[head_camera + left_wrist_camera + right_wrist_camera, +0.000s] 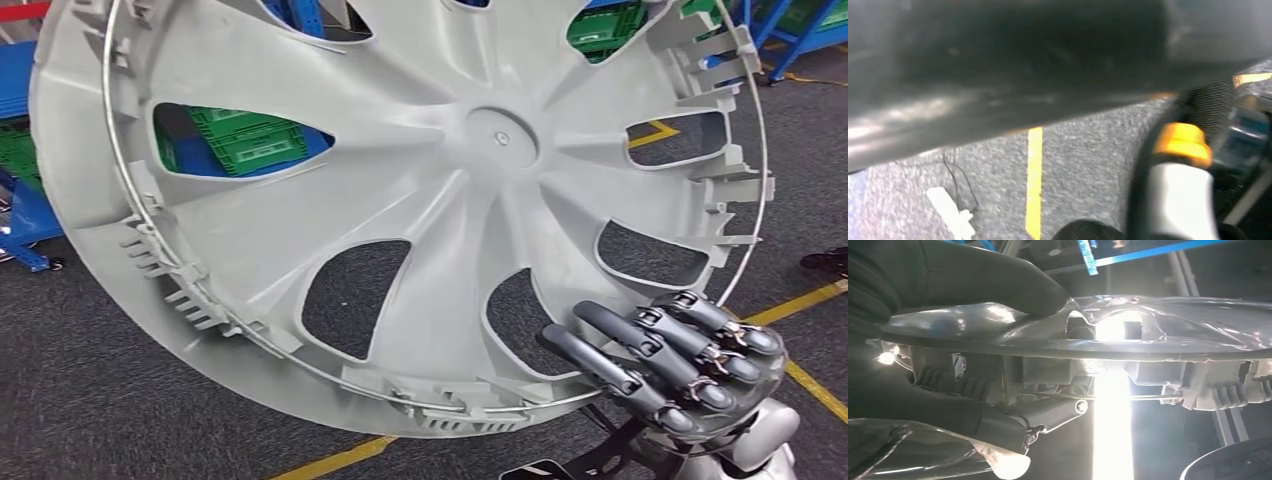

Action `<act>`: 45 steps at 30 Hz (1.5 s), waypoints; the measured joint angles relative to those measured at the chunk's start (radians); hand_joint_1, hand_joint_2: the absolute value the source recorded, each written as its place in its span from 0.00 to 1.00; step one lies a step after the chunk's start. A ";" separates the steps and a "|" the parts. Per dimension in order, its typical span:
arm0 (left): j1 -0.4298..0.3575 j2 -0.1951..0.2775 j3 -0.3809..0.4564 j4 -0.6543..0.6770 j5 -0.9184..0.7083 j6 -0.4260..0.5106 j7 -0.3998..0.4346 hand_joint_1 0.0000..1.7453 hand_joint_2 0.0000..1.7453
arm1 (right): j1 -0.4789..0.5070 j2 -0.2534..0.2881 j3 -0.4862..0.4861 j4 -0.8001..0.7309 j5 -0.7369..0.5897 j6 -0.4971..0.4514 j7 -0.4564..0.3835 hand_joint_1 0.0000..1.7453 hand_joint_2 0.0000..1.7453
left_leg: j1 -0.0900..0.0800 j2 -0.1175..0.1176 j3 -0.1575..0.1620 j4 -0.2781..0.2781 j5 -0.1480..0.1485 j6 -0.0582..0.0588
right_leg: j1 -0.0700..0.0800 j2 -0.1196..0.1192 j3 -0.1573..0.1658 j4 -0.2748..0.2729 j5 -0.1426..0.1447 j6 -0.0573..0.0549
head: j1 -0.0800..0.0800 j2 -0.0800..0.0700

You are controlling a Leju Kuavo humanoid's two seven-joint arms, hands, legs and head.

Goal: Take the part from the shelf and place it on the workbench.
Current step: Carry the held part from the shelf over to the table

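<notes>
Grey carpet floor with yellow lines fills the ground of the room, and in the head view blue racks stand at 9 o'clock and at 1 o'clock, with green crates seen through the openings of the part. A dark shoe lies on the floor at 3 o'clock. The part is a big grey wheel cover; it is held up in the air, tilted, with its inner side toward the head camera, so the clips and the thin wire ring around its rim are visible. It takes most of the head view, and its top edge runs out of the picture. The right hand is at 5 o'clock and grasps the cover at the lower right rim: the dark fingers lie over the inner side, and in the right wrist view the thick thumb presses on the other face of the cover, so the rim is pinched between them. The lower edge of the cover hangs above the floor, apart from it, and bare carpet lies under it from 6 to 8 o'clock. In the left wrist view the floor with one yellow line is seen, and a blurred dark shape covers the upper part; I cannot tell if the left hand is released or clenched.
</notes>
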 joint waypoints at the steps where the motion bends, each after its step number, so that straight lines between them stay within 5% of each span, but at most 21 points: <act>1: 0.001 0.002 0.000 0.000 -0.008 -0.004 0.002 0.00 0.00 | 0.004 0.000 -0.001 -0.001 0.002 0.000 0.001 1.00 1.00 | 0.000 -0.004 0.003 -0.011 -0.004 0.003 | -0.002 0.011 -0.007 0.001 0.004 0.006 | 0.000 0.000; 3: 0.001 0.004 0.000 -0.001 -0.024 -0.012 0.004 0.00 0.00 | 0.020 -0.001 -0.008 -0.008 0.006 0.000 -0.001 1.00 1.00 | 0.000 0.018 0.004 -0.024 -0.004 0.007 | -0.004 0.023 -0.020 0.001 0.009 0.020 | -0.002 0.000; 5: 0.001 0.004 0.001 -0.002 -0.036 -0.018 0.006 0.00 0.00 | 0.037 -0.003 -0.021 -0.017 0.005 0.000 -0.012 1.00 1.00 | 0.004 0.042 0.007 -0.037 0.002 0.014 | -0.001 -0.018 -0.040 0.028 -0.010 0.028 | 0.003 0.000; 7: 0.004 0.004 0.001 -0.002 -0.042 -0.022 0.009 0.00 0.00 | 0.047 -0.004 -0.030 -0.022 0.001 0.000 -0.026 1.00 1.00 | 0.002 0.068 0.009 -0.042 0.004 0.020 | 0.001 -0.077 -0.088 0.126 -0.066 0.033 | 0.009 0.000; 9: 0.007 0.004 0.001 -0.002 -0.043 -0.024 0.012 0.00 0.00 | 0.060 -0.004 -0.038 -0.024 -0.002 0.000 -0.038 1.00 1.00 | 0.000 0.097 0.007 -0.041 0.004 0.022 | -0.001 -0.094 -0.144 0.252 -0.122 0.038 | 0.009 0.000; 11: 0.007 0.004 0.001 -0.002 -0.045 -0.025 0.014 0.00 0.00 | 0.073 -0.004 -0.047 -0.024 -0.003 0.000 -0.049 1.00 1.00 | 0.000 0.124 0.007 -0.039 0.003 0.021 | -0.002 -0.096 -0.152 0.287 -0.123 0.042 | 0.010 0.000; 15: 0.006 0.005 0.001 -0.002 -0.050 -0.027 0.016 0.00 0.00 | 0.087 -0.004 -0.061 -0.025 -0.009 0.000 -0.065 1.00 1.00 | -0.003 0.167 0.007 -0.027 -0.005 0.005 | -0.001 -0.149 -0.009 0.051 -0.034 0.038 | 0.009 0.000; 17: 0.006 0.009 0.002 -0.002 -0.053 -0.031 0.016 0.00 0.00 | 0.093 -0.004 -0.068 -0.027 -0.015 0.000 -0.076 1.00 1.00 | -0.008 0.181 0.007 -0.020 -0.008 -0.006 | 0.004 -0.158 0.013 0.010 -0.033 0.026 | 0.008 0.000; 19: 0.005 0.012 0.002 -0.002 -0.055 -0.034 0.016 0.00 0.00 | 0.100 -0.004 -0.074 -0.027 -0.020 0.000 -0.083 1.00 1.00 | -0.007 0.196 0.009 -0.020 -0.007 -0.015 | 0.003 -0.137 0.009 0.012 -0.028 0.014 | 0.008 0.000; 22: 0.001 0.013 0.002 -0.002 -0.056 -0.037 0.016 0.00 0.00 | 0.104 -0.004 -0.080 -0.028 -0.022 0.000 -0.086 1.00 1.00 | -0.001 0.154 -0.011 0.038 -0.057 -0.027 | -0.001 -0.110 0.004 0.011 -0.020 -0.002 | 0.006 0.000; 24: 0.002 0.014 0.002 -0.002 -0.057 -0.039 0.016 0.00 0.00 | 0.104 -0.004 -0.082 -0.028 -0.024 0.000 -0.086 1.00 1.00 | 0.001 0.103 -0.067 0.171 -0.128 -0.030 | 0.001 -0.089 -0.001 0.012 -0.016 -0.008 | 0.005 0.000; 26: 0.003 0.014 0.002 -0.002 -0.057 -0.041 0.016 0.00 0.00 | 0.105 -0.003 -0.083 -0.027 -0.027 0.000 -0.087 1.00 1.00 | -0.002 0.086 -0.111 0.268 -0.154 -0.024 | 0.006 -0.064 -0.004 0.012 -0.013 -0.013 | 0.005 0.000; 28: 0.003 0.013 0.002 -0.002 -0.057 -0.042 0.015 0.00 0.00 | 0.105 -0.003 -0.083 -0.027 -0.029 0.000 -0.087 1.00 1.00 | -0.007 0.077 -0.089 0.213 -0.101 -0.010 | 0.012 -0.037 -0.004 0.012 -0.010 -0.016 | 0.005 0.000; 30: 0.003 0.015 0.002 -0.002 -0.057 -0.042 0.015 0.00 0.00 | 0.104 -0.003 -0.083 -0.027 -0.030 0.000 -0.087 1.00 1.00 | -0.012 0.036 -0.032 0.082 -0.033 0.015 | 0.015 -0.010 -0.006 0.012 -0.006 -0.015 | 0.006 0.000; 32: 0.004 0.016 0.001 -0.002 -0.057 -0.042 0.013 0.00 0.00 | 0.101 -0.003 -0.084 -0.027 -0.031 0.000 -0.087 1.00 1.00 | -0.016 0.000 0.000 0.004 -0.013 0.033 | 0.012 0.015 -0.014 0.013 0.000 -0.007 | 0.006 0.000; 34: 0.003 0.018 0.001 -0.001 -0.058 -0.042 0.012 0.00 0.00 | 0.100 -0.003 -0.084 -0.027 -0.032 0.000 -0.086 1.00 1.00 | -0.018 0.010 0.006 -0.017 -0.014 0.038 | 0.005 0.036 -0.024 0.010 0.008 0.006 | 0.004 0.000; 37: -0.001 0.015 0.002 -0.001 -0.058 -0.043 0.012 0.00 0.00 | 0.096 -0.004 -0.087 -0.025 -0.031 0.000 -0.083 1.00 1.00 | -0.011 0.052 0.019 -0.052 0.003 0.031 | 0.009 -0.023 -0.057 0.055 -0.022 0.022 | 0.008 0.000; 39: 0.002 0.013 0.002 -0.001 -0.058 -0.045 0.012 0.00 0.00 | 0.090 -0.004 -0.088 -0.023 -0.030 0.000 -0.082 1.00 1.00 | -0.010 0.080 0.020 -0.058 0.006 0.030 | 0.006 -0.078 -0.112 0.170 -0.086 0.033 | 0.012 0.000; 41: 0.003 0.012 0.002 0.000 -0.058 -0.046 0.012 0.00 0.00 | 0.089 -0.004 -0.088 -0.020 -0.030 0.000 -0.081 1.00 1.00 | -0.009 0.110 0.019 -0.056 0.005 0.029 | -0.001 -0.093 -0.155 0.266 -0.119 0.045 | 0.011 0.000; 43: 0.002 0.010 0.002 0.000 -0.058 -0.047 0.012 0.00 0.00 | 0.089 -0.004 -0.089 -0.017 -0.030 0.000 -0.080 1.00 1.00 | -0.006 0.138 0.019 -0.052 0.002 0.023 | -0.009 -0.104 -0.126 0.224 -0.084 0.054 | 0.011 0.000; 45: 0.002 0.010 0.002 0.001 -0.057 -0.047 0.012 0.00 0.00 | 0.089 -0.004 -0.089 -0.016 -0.030 0.000 -0.079 1.00 1.00 | -0.006 0.160 0.018 -0.041 -0.007 0.009 | -0.011 -0.145 -0.047 0.092 -0.036 0.059 | 0.012 0.000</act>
